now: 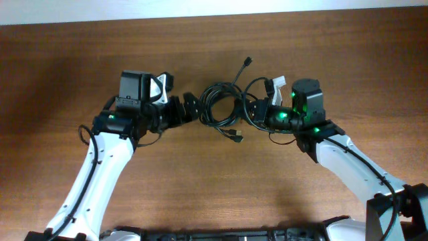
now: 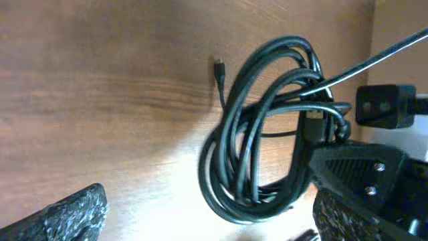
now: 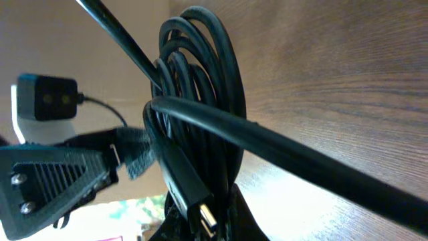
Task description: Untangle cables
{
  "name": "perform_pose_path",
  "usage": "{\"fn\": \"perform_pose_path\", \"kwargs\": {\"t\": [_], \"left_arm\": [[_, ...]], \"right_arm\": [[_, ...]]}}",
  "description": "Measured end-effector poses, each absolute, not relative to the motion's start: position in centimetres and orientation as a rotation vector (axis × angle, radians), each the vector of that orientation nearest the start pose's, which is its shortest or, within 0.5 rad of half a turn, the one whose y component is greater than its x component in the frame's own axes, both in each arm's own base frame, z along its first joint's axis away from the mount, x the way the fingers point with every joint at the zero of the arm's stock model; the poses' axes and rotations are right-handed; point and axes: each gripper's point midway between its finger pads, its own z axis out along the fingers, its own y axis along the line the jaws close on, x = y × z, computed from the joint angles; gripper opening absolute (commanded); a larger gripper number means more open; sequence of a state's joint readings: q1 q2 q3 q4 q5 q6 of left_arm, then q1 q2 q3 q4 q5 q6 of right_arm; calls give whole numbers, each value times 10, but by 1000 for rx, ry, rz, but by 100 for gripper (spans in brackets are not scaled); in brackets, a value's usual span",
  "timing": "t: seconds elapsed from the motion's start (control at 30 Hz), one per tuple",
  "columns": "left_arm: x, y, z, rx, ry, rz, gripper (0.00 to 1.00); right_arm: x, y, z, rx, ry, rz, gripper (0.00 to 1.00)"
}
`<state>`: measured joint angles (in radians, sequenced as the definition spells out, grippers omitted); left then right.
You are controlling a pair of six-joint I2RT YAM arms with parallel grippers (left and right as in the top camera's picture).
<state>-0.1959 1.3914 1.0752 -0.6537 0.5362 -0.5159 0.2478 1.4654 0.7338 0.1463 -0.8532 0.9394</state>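
Left jaws gaping wide here: one textured black pad [image 2: 70,213] sits low at one corner of the left wrist view, its partner at the other, and nothing is gripped between them. Straight ahead lies the prize, the thin black flexible cables [image 2: 257,134], wound into a knotted coil of several loops, mid-table between the two arms. On the far side the right jaws are pinched shut. The coil rises straight out of them in the right wrist view, so I read that as a grip on the bundle's edge, though the contact itself is hidden.

How will it handle? Light, soft and floppy, I'd say, with no weight to fight. But the rubbery jackets look likely to drag on one another, so a hard tug should tighten the knot rather than free it. Best hold, in my judgement, is a single outer loop on the side nearest the left jaws, or a loose end. There's a small plug end [image 1: 248,61] pointing away clear of the coil, another plug [image 1: 234,137] trailing on the near side, and a silver-tipped connector [image 3: 206,217] just by the right jaws.

Obstacles? One taut straight strand [image 2: 374,57] cuts across the coil. The two arms are nose to nose, with the black triangular finger body [image 2: 361,175] of the right arm just beside the loops. All of it rests over the brown wood-grain table [image 1: 214,194].
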Motion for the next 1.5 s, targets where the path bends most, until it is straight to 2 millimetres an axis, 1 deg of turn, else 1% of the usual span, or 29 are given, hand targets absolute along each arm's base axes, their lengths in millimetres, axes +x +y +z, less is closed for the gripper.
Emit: {"fn": "perform_pose_path", "kwargs": {"t": [0.13, 0.17, 0.2, 0.27, 0.3, 0.33, 0.37, 0.4, 0.43, 0.47, 0.5, 0.57, 0.6, 0.63, 0.67, 0.73, 0.8, 0.83, 0.9, 0.93, 1.07, 1.1, 1.13, 1.2, 1.23, 1.3, 1.37, 1.4, 1.5], "left_arm": [[320, -166, 169, -311, 2638, -985, 99], [318, -170, 167, -338, 2652, -994, 100], [317, -174, 164, -357, 2668, -997, 97], [315, -180, 154, -387, 2707, -989, 87], [314, -183, 147, -405, 2729, -984, 84], [314, -184, 141, -428, 2750, -977, 75], [315, -184, 131, -464, 2776, -967, 69], [316, -184, 127, -495, 2790, -962, 59], [317, -183, 120, -527, 2805, -952, 42], [318, -183, 115, -559, 2814, -948, 29], [319, -183, 112, -583, 2818, -946, 18], [322, -184, 110, -604, 2813, -949, 3], [324, -184, 111, -609, 2805, -952, 0], [325, -185, 112, -611, 2798, -956, 0], [326, -185, 113, -607, 2793, -955, 0], [327, -185, 112, -610, 2793, -941, 0], [327, -184, 111, -606, 2791, -924, 0], [329, -181, 109, -604, 2786, -888, 0], [335, -170, 104, -579, 2772, -799, 0], [337, -165, 102, -556, 2769, -765, 0], [342, -143, 97, -442, 2773, -667, 0], [341, -135, 95, -404, 2782, -642, 0], [341, -130, 94, -364, 2789, -625, 0], [338, -123, 92, -267, 2807, -599, 0], [334, -122, 90, -193, 2822, -585, 0], [326, -121, 88, -76, 2847, -566, 0], [320, -120, 86, 31, 2865, -545, 0], [318, -119, 85, 69, 2870, -534, 0], [311, -113, 81, 157, 2893, -476, 0]], "right_arm": [[327, 226, 149, 314, 2376, 1525, 4], [326, 232, 149, 322, 2378, 1519, 4], [324, 239, 151, 304, 2374, 1523, 4], [323, 251, 160, 261, 2335, 1544, 4], [323, 255, 164, 241, 2317, 1554, 4], [323, 257, 166, 237, 2309, 1562, 4], [323, 257, 166, 247, 2310, 1563, 4], [323, 257, 166, 258, 2312, 1564, 4], [324, 257, 166, 264, 2312, 1564, 4], [324, 257, 166, 268, 2313, 1564, 4], [323, 257, 165, 272, 2318, 1564, 4], [321, 257, 162, 281, 2331, 1563, 4], [321, 257, 162, 280, 2333, 1558, 4], [321, 257, 161, 280, 2335, 1552, 4], [322, 256, 160, 282, 2336, 1543, 6], [322, 255, 158, 289, 2345, 1533, 21], [320, 254, 153, 296, 2365, 1515, 31], [320, 253, 150, 302, 2378, 1502, 35], [315, 249, 140, 302, 2430, 1459, 40], [309, 247, 131, 290, 2475, 1431, 42], [287, 241, 110, 200, 2593, 1365, 51], [280, 240, 106, 148, 2620, 1353, 59], [276, 240, 104, 100, 2629, 1352, 76], [269, 243, 107, -33, 2611, 1384, 85], [265, 246, 110, -111, 2589, 1404, 88], [261, 248, 114, -206, 2558, 1432, 95], [257, 250, 120, -303, 2512, 1477, 99], [257, 250, 122, -341, 2491, 1479, 99], [261, 244, 143, -434, 2378, 1579, 99]]}}
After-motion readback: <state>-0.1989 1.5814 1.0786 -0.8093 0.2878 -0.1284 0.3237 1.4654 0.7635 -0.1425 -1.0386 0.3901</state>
